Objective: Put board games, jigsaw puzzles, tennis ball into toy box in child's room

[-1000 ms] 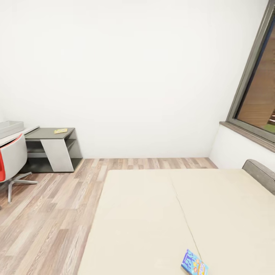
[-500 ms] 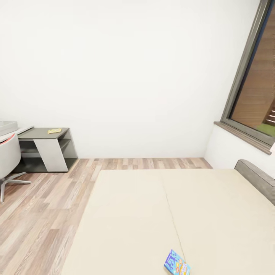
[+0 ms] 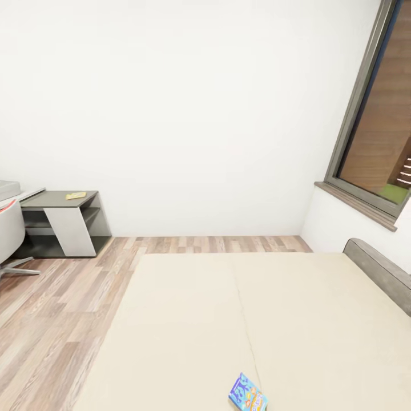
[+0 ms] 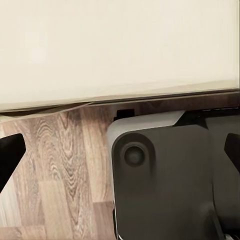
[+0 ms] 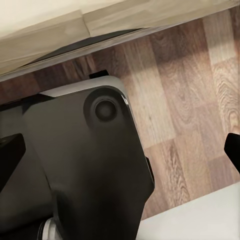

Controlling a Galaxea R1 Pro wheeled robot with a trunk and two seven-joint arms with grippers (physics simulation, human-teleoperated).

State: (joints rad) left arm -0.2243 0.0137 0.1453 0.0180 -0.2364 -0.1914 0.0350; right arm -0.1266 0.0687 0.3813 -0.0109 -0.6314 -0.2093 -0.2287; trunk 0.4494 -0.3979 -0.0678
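Bed: wide low bed with a plain cream-beige flat top, a thin seam running from its far edge toward its near edge; a grey padded headboard stands along its right edge.
Board game: flat rectangular blue box with a busy colourful printed lid, lying flat on the bed at the near edge, just left of the seam, partly cut off by the frame.
Floor: brown wood-plank floor left of the bed and beyond its far edge.
Side unit: low grey shelf unit with a slanted pale panel against the white wall, well apart from the bed; a small flat yellowish item lies on its top, too small to identify.
Tabletop: a sliver of pale grey-white tabletop at the far left, touching the shelf unit's top; a pale grey object sits on it, mostly cut off.
Chair: pale grey swivel chair at the far left, partly out of frame.
Window: dark-framed window on the right wall above a sill.
Left tool: dark finger tips at the picture's opposite edges, spread wide, released, gripping nothing; beyond them the robot's dark base, plank floor and the bed's cream side.
Right tool: dark finger tips likewise wide apart, released, above the dark base and floor.
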